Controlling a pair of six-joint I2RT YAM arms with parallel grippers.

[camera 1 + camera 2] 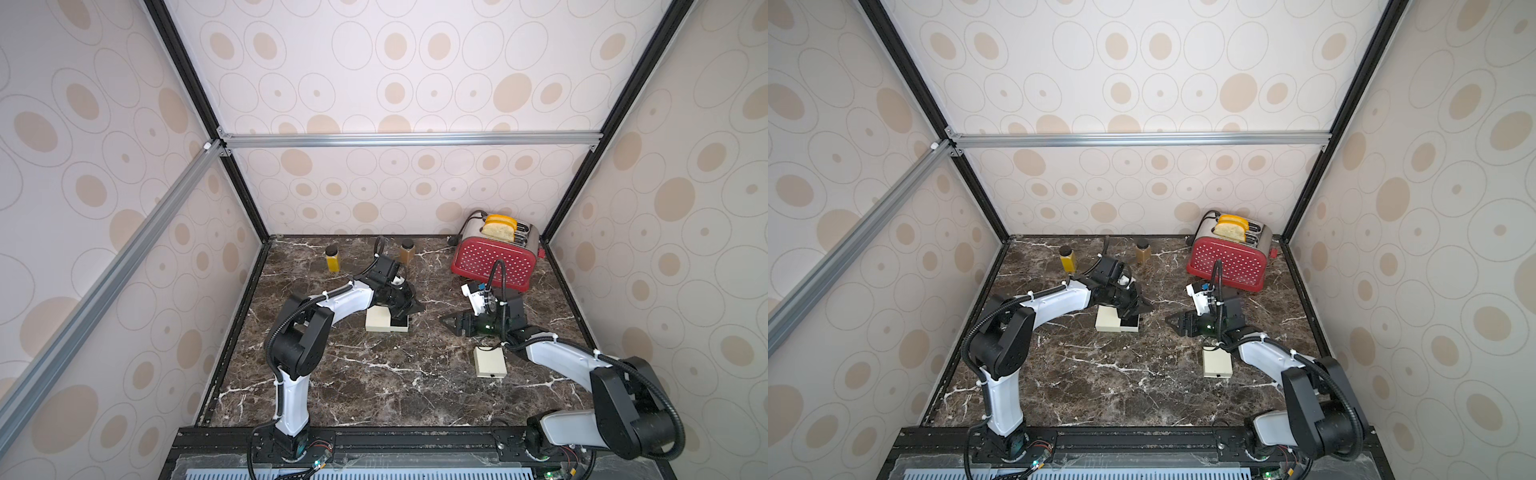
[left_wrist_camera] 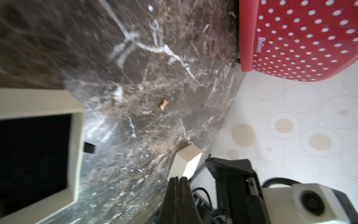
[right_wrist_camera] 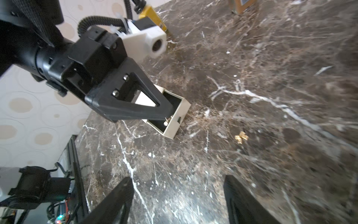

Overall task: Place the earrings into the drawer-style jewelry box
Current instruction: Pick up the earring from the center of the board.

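Right gripper gapes wide, empty, above dark marble tabletop near a small gold earring; left gripper, pinched shut, tips in the air near the open cream jewelry-box drawer

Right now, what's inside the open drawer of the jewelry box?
Black lining shows in the drawer, with something small and shiny at the left claw's tip. The claw covers part of the inside; one gold earring lies outside it.

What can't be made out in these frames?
- gold earring: too small to find in both top views.
- left gripper: whether its shut tips pinch an earring is too small to tell, right wrist view.
- drawer inside: cut off and blurred, left wrist view; left gripper partly covers it in top views.
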